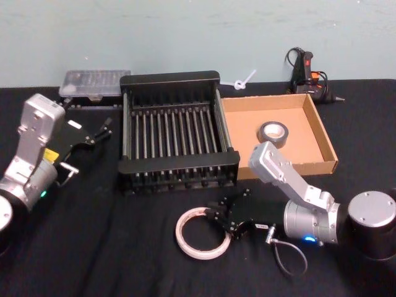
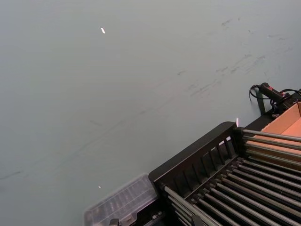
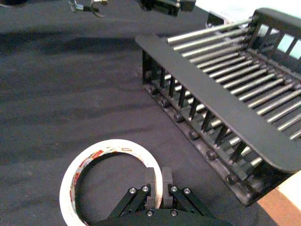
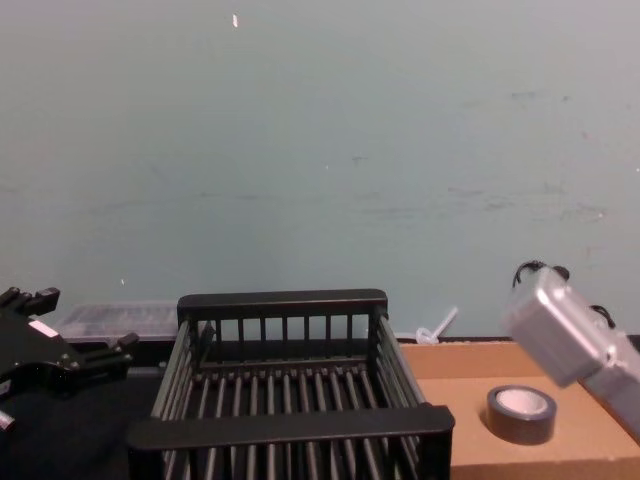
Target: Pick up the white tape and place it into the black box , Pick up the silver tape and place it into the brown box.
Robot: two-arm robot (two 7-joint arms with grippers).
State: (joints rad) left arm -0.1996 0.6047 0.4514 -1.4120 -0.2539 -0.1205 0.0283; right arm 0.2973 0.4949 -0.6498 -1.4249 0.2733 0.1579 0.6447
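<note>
Black cloth: right gripper point(image 3: 157, 184) apparently pinches white tape point(image 3: 79, 169) rim; left gripper point(image 1: 104, 131) open.

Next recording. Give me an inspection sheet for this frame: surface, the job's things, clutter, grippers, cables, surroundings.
Surface: black cloth-covered table.
White tape: white tape lies flat on the cloth in front of the black box, whose barred bottom is bare.
Silver tape: silver tape lies flat inside the brown box, right of the black box.
Clutter: clear plastic case behind the black box's left corner; white plastic piece at the back; glue gun behind the brown box.
Grippers: right gripper shut on the white tape's wall; left gripper open, idle left of the black box.
Cables: black cord at the glue gun; looped cable under the right wrist.
Surroundings: plain pale green wall.
</note>
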